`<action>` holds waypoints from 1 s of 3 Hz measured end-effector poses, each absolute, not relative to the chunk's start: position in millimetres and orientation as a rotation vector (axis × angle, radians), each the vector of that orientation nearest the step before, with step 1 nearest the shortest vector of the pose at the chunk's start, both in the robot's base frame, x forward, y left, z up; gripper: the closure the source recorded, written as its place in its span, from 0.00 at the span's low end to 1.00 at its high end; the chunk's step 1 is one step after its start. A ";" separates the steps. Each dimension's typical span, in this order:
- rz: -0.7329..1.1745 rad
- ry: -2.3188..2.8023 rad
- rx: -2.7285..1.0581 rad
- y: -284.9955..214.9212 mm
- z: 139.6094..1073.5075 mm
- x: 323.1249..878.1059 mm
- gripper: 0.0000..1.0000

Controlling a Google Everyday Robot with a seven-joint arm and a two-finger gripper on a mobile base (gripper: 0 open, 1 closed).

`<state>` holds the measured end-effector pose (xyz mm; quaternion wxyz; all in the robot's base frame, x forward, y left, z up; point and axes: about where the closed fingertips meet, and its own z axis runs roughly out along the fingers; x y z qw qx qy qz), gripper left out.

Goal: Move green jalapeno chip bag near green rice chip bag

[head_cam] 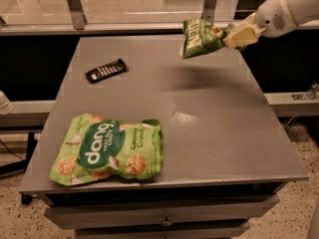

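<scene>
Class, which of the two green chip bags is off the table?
The darker green jalapeno chip bag, held by the gripper at far right; the green rice chip bag lies on the table.

High front view onto table (209, 128), end effector (240, 35) upper right

Upper right: cream gripper (235, 36) grips and hides the right end of the dark green crinkled chip bag (199, 37); white arm (294, 6) cut by frame edge.
</scene>
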<state>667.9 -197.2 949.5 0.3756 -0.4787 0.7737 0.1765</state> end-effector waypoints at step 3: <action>0.504 2.003 -1.354 -210.4 963.0 588.9 1.00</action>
